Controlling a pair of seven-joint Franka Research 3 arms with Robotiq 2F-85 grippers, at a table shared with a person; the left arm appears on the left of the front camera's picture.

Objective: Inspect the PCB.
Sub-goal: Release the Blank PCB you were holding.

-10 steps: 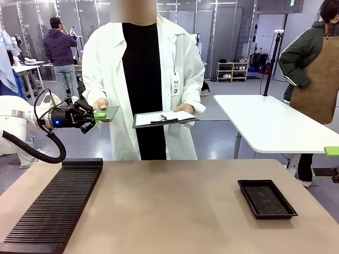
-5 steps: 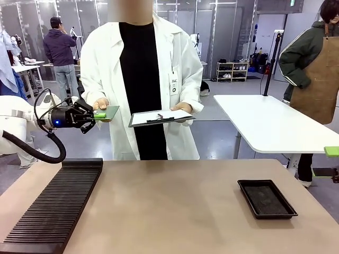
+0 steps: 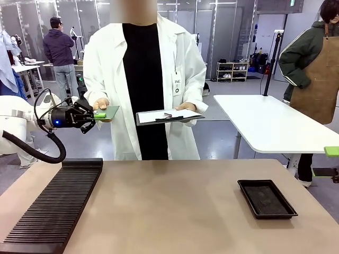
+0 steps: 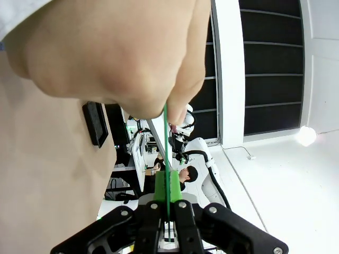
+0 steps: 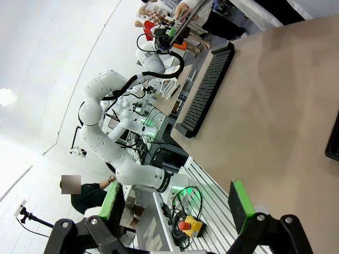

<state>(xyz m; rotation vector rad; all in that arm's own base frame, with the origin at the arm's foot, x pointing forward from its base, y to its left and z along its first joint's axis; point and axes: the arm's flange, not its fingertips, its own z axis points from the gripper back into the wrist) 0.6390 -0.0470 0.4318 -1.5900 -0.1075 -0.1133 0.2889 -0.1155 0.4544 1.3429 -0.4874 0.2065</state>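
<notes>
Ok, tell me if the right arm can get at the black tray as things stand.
Probably yes. The black tray lies alone on the right side of the table with nothing beside it, and the right gripper is open and empty, with only bare table between them.

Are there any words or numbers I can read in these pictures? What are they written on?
No text reads clearly.
Badge on the white coat: a few letters, too small to read.
Clipboard sheet: too small to read.
PCB: no print can be made out.
Green sign near the ceiling: too blurred to read.
</notes>
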